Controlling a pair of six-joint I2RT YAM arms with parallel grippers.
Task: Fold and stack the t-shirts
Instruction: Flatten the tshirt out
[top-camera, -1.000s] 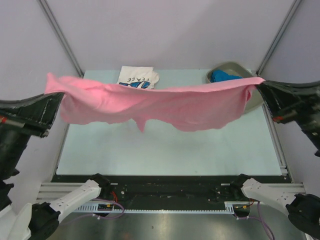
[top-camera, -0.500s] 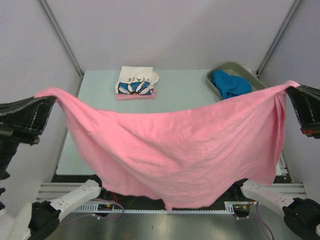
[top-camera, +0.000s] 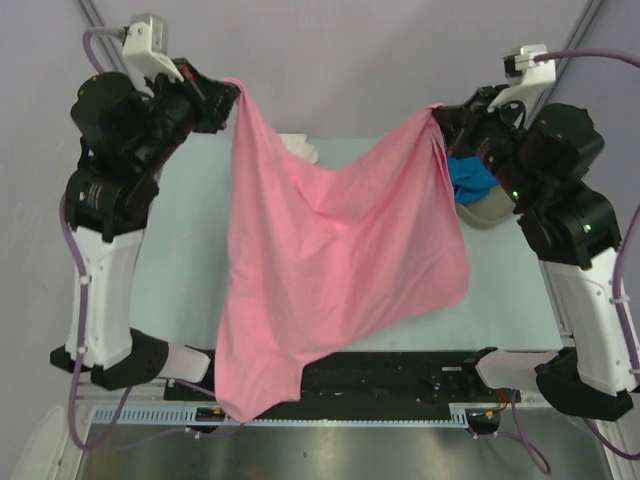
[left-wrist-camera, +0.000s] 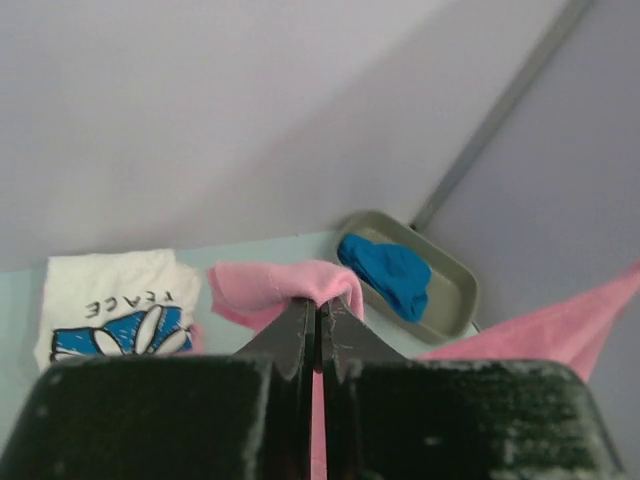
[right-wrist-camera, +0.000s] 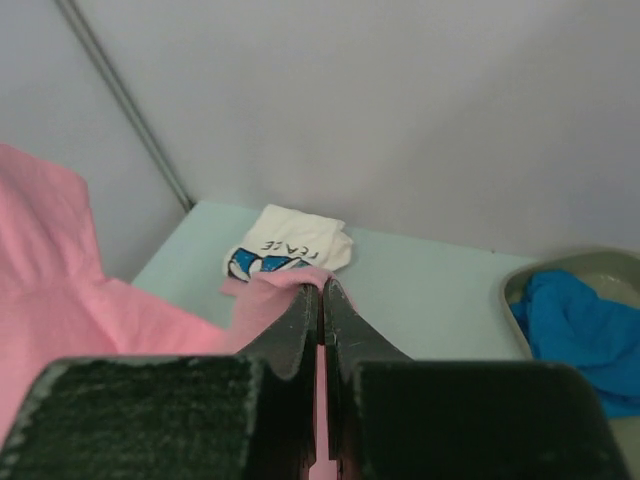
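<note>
A large pink t-shirt (top-camera: 330, 260) hangs in the air over the table, held by two upper corners. My left gripper (top-camera: 232, 88) is shut on its left corner (left-wrist-camera: 290, 283). My right gripper (top-camera: 437, 115) is shut on its right corner (right-wrist-camera: 275, 298). The shirt's lower edge droops past the table's near edge. A folded white t-shirt with blue flower print (left-wrist-camera: 110, 305) (right-wrist-camera: 290, 245) lies at the back of the table, mostly hidden behind the pink cloth in the top view. A bright blue t-shirt (top-camera: 470, 178) (left-wrist-camera: 390, 275) lies bunched in the tray.
The grey-olive tray (top-camera: 492, 212) (left-wrist-camera: 455, 310) stands at the back right of the pale green table (top-camera: 190, 250). Both arms are raised high at the table's sides. Metal frame posts run up the back corners.
Both grippers have swung down and toward the back and come closer together. The pink shirt, stretched wide before, now hangs down in a long drape.
</note>
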